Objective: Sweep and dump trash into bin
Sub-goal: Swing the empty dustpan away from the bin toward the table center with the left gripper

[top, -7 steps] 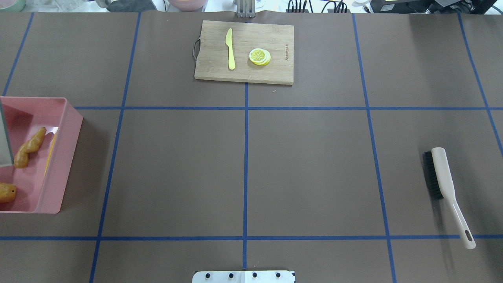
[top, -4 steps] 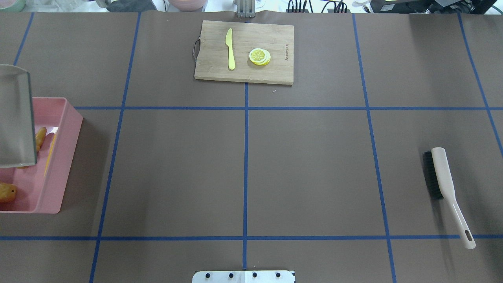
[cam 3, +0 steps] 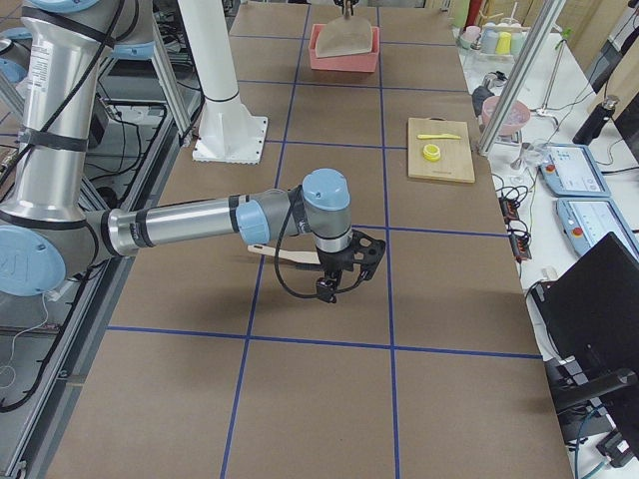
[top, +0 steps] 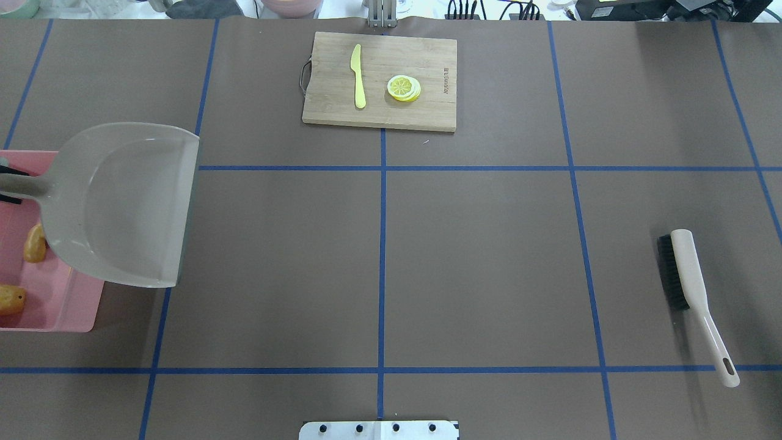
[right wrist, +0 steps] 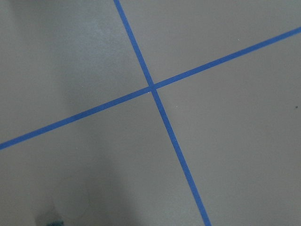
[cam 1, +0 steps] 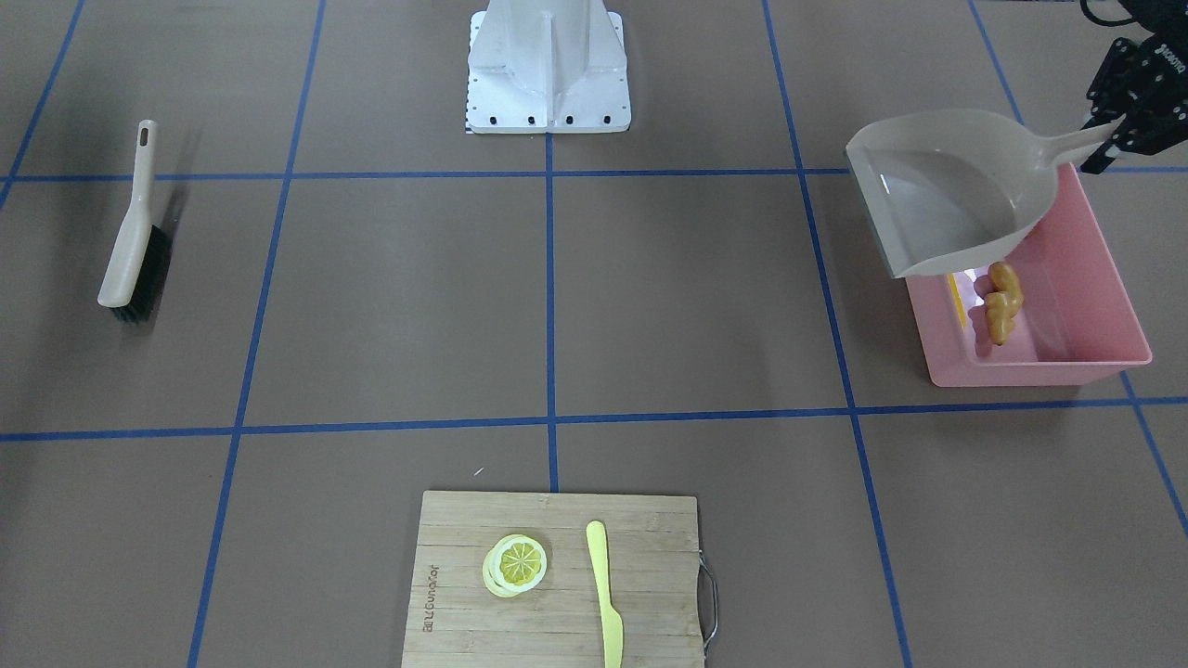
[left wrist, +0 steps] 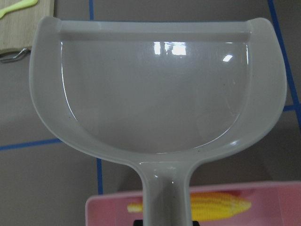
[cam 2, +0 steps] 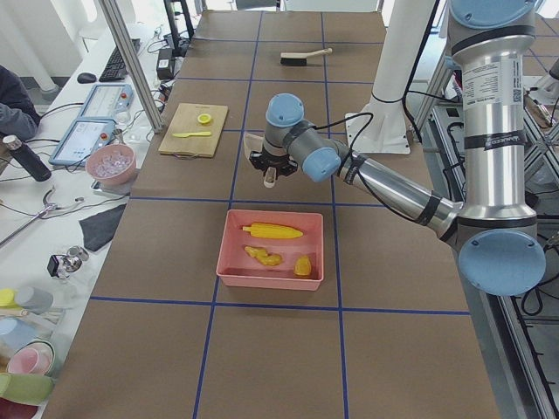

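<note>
The pink bin (cam 1: 1095, 288) stands at my left side and holds all the trash. In the exterior left view I see the corn cob (cam 2: 272, 231), the ginger root (cam 2: 262, 256) and the potato (cam 2: 303, 265) in it. My left gripper (cam 1: 1109, 137) is shut on the handle of the beige dustpan (cam 1: 947, 186). The dustpan (top: 122, 201) is empty and level, above the bin's (top: 61, 305) inner edge and the table beside it. It hides part of the ginger (top: 35, 244); the potato (top: 11, 299) shows. My right gripper (cam 3: 344, 269) hovers high over the table; it is open.
The brush (top: 684, 281) lies on the table at my right, next to the right gripper. A wooden cutting board (top: 427, 110) at the far middle carries a yellow knife (top: 358, 76) and a lemon slice (top: 403, 87). The robot's base plate (top: 379, 429) is at the near edge.
The dustpan has turned from tipped on edge over the bin to level and has swung right, out over the table. It now covers more of the bin.
</note>
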Tool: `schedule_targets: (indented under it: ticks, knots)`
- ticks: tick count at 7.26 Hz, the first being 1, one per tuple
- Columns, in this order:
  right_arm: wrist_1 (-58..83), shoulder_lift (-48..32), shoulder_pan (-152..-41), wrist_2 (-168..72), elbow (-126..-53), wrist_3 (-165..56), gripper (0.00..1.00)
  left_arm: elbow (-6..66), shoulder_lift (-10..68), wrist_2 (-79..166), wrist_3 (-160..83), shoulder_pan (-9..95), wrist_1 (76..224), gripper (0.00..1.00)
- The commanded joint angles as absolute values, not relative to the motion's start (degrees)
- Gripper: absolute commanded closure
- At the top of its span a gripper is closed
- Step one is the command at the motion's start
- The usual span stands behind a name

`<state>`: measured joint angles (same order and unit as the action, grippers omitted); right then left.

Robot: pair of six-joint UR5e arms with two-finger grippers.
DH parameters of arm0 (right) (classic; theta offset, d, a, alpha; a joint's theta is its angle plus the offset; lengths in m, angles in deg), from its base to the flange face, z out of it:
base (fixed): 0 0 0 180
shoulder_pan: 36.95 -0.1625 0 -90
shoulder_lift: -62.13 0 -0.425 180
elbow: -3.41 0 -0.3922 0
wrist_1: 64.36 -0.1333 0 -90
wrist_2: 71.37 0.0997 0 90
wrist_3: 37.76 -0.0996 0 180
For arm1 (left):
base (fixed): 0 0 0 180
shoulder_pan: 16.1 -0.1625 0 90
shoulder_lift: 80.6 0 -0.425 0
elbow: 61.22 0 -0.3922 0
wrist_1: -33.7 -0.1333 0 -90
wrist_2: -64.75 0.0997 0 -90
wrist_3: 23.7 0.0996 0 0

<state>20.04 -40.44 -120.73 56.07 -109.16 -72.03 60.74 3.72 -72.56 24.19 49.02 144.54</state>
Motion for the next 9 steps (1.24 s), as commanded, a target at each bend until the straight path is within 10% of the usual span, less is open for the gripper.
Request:
schedule_targets:
  ticks: [1,9]
  knots:
    - [22.3,-40.8,-121.8,56.4,-108.8,-63.3,0.00,57.9,6.9,-72.4,14.1,41.7,147.9,0.76]
    - [24.5,-42.2,-121.9,60.9,-105.8,-43.5,0.00,39.7,26.9,-63.7,10.0,26.3,147.3,0.76]
